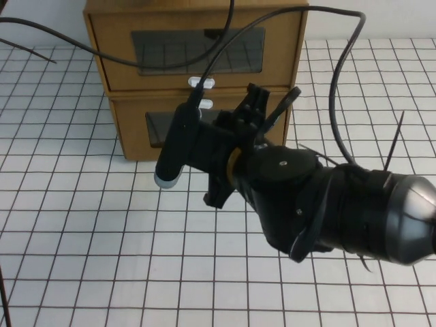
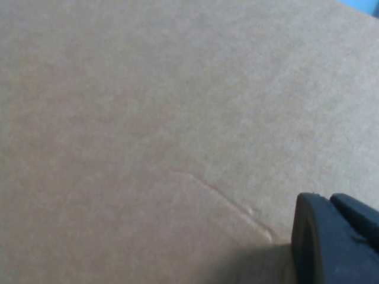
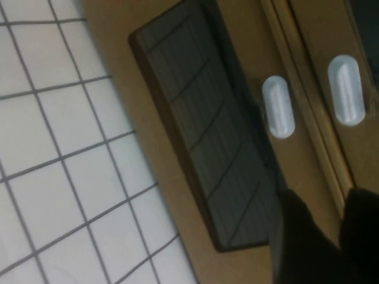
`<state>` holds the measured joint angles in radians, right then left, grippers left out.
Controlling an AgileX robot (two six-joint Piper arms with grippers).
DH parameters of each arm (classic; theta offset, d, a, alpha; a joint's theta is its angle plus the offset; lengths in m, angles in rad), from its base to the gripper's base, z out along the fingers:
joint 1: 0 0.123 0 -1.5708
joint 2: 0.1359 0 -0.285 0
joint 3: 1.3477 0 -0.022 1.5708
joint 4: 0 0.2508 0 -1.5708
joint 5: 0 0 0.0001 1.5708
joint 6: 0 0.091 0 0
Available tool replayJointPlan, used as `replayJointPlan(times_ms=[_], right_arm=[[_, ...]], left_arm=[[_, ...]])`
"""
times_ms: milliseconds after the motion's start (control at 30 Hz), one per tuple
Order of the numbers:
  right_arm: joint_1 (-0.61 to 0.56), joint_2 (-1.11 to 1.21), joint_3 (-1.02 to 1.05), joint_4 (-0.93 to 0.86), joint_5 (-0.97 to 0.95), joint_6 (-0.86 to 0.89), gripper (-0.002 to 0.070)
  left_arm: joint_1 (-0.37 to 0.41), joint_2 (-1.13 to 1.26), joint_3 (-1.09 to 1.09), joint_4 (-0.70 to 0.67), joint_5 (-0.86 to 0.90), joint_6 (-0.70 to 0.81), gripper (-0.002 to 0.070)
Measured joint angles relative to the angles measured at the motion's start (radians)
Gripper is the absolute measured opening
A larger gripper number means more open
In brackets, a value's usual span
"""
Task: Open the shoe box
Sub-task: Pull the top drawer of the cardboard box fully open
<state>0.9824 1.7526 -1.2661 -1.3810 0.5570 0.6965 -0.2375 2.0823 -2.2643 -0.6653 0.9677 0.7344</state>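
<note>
The shoe box (image 1: 197, 27) is a brown cardboard unit of two stacked drawers at the back of the table, each with a dark window and a white handle. The upper handle (image 1: 201, 83) and the lower handle (image 1: 204, 103) both show. Both drawers sit flush. My right gripper (image 1: 262, 109) hovers in front of the lower drawer, to the right of its handle (image 3: 278, 106). It (image 3: 334, 204) is open, with bare cardboard showing in the gap. My left gripper (image 2: 340, 236) is pressed close to plain brown cardboard (image 2: 148, 118); it is absent from the high view.
The white gridded tabletop (image 1: 82, 225) spreads in front of and beside the box. Black cables (image 1: 340, 75) loop over the box top and to its right. The right arm's bulky body (image 1: 327, 204) covers the middle right of the table.
</note>
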Motion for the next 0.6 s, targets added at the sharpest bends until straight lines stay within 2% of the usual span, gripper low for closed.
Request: replayJointPlan(times_ms=[100,200,600], right_arm=[[0.0,0.025,-0.004,-0.136,-0.004,0.085,0.02],[0.0,0.051,-0.013,-0.232,-0.004,0.152,0.0216],[-0.029,0.156,-0.168,-0.269,0.04,0.133,0.0232]], left_arm=[[0.0,0.0,-0.002,0.0,0.007,0.0,-0.0002],[0.0,0.0,-0.002,0.0,0.011,0.0,-0.0002],[0.0,0.0,-0.002,0.001,0.013,0.0,-0.0002]])
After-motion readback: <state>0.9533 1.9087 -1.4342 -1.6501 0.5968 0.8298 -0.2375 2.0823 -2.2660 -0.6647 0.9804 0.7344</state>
